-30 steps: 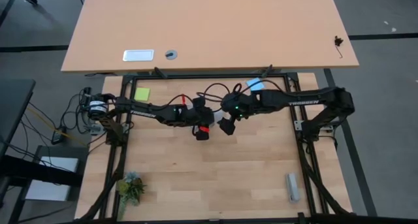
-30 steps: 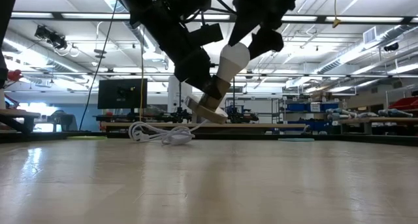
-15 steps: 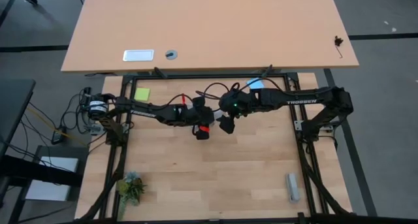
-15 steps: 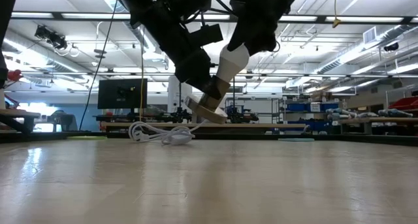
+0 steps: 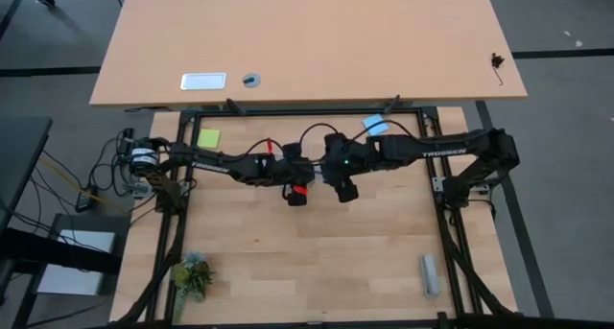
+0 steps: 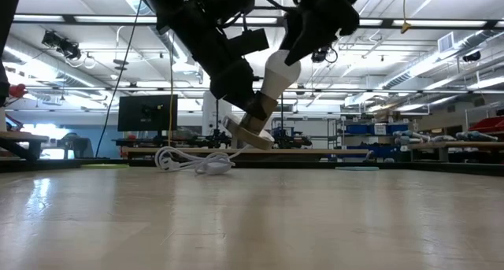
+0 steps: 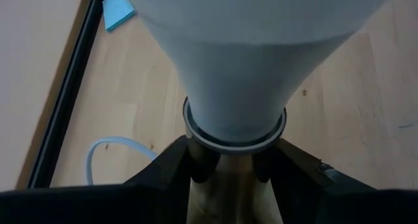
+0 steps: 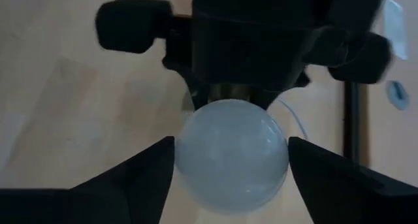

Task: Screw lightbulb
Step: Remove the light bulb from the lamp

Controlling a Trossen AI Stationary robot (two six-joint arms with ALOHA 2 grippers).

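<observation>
My right gripper [image 8: 230, 160] sits around the lightbulb [image 8: 230, 153], fingers [image 8: 140, 168] against its sides with no gaps showing. My left gripper [image 7: 230, 160] clamps the socket [image 6: 250, 132] at the bulb's neck, lifted above the table [image 5: 317, 262].

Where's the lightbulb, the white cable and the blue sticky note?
lightbulb [image 8: 232, 153]: right wrist view, middle of its round dome.
white cable [image 6: 193, 161]: low view, on the loops.
blue note [image 7: 119, 17]: left wrist view, its middle.
</observation>
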